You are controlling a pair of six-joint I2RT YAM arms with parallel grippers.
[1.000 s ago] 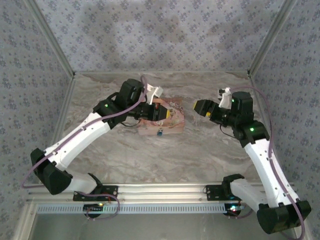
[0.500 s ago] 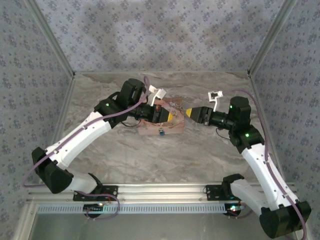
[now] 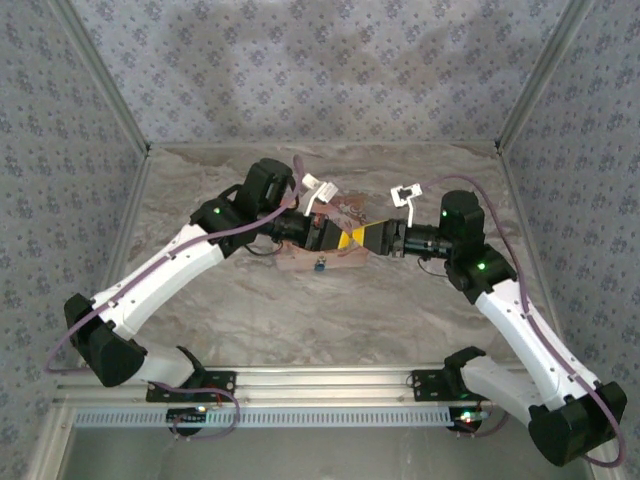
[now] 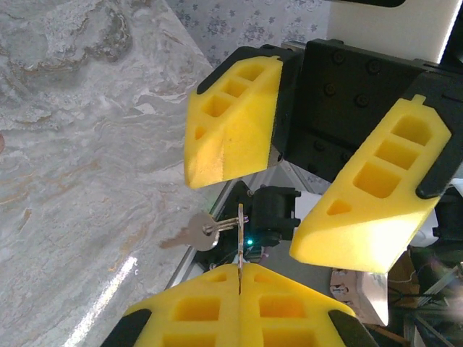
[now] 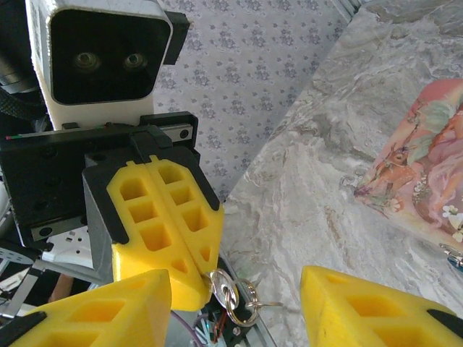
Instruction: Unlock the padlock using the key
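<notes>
**Item: key held aloft between two pincers, padlock waiting below**

**Left pincer** (image 4: 239, 275): closed. Its yellow pads clamp a thin metal blade, seen edge-on, which I take to be the key (image 4: 239, 230). A ring (image 5: 233, 295) hangs from it with a second key (image 4: 194, 236) dangling loose.

**Right pincer** (image 3: 368, 237): half open, jaws closing, facing the left one tip to tip and just beside it. It touches nothing that I can see.

**Padlock** (image 3: 320, 265): tiny, blue, at the near edge of the pink box (image 5: 423, 181), lower centre of the overhead frame, below the left pincer. Whether it is fastened to the box I cannot tell.

**Step in hand, as I judge it:** passing the key across.
- Close on the flat of the blade, not on the ring, or the bunch will swing and twist.
- Square the jaws to the blade first.
- Leave the toothed end standing proud for the keyhole.
- Let the left pincer release only once the right one grips firmly.
- The dangling key may snag a pad.

**Table** (image 3: 400, 300): pale marbled top, smooth and faintly glossy; a dropped key would likely slide.

**Room:** grey-blue flowered wallpaper (image 3: 320, 70) on three sides, metal corner posts, and a metal rail (image 3: 330, 380) along the near edge carrying the arm bases.
</notes>
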